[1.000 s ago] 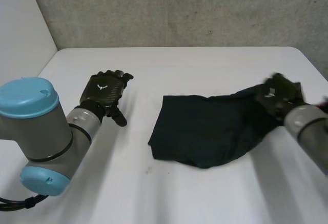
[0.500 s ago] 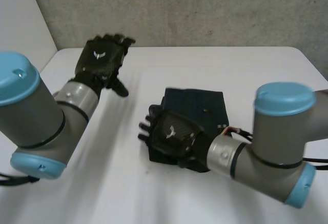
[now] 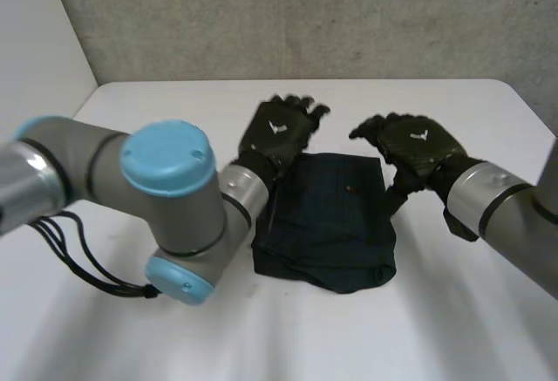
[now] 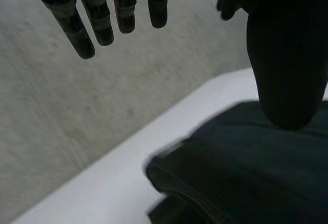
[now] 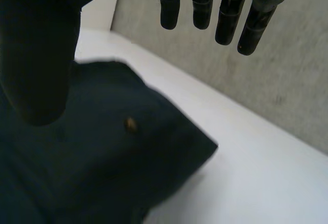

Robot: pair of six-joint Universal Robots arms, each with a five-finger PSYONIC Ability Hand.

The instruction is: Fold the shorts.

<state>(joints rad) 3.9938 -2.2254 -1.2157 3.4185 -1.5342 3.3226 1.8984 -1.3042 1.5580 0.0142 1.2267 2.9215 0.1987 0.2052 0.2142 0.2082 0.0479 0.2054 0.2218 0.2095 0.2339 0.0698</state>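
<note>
We log left hand and right hand above far corners of the part-folded shorts, fingers straight, holding nothing; next fold, we judge, needs both corners pinched.

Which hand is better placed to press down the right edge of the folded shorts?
Probably the right: the right hand hangs open beside the shorts' far right corner, while the left hand is open at the far left corner.
</note>
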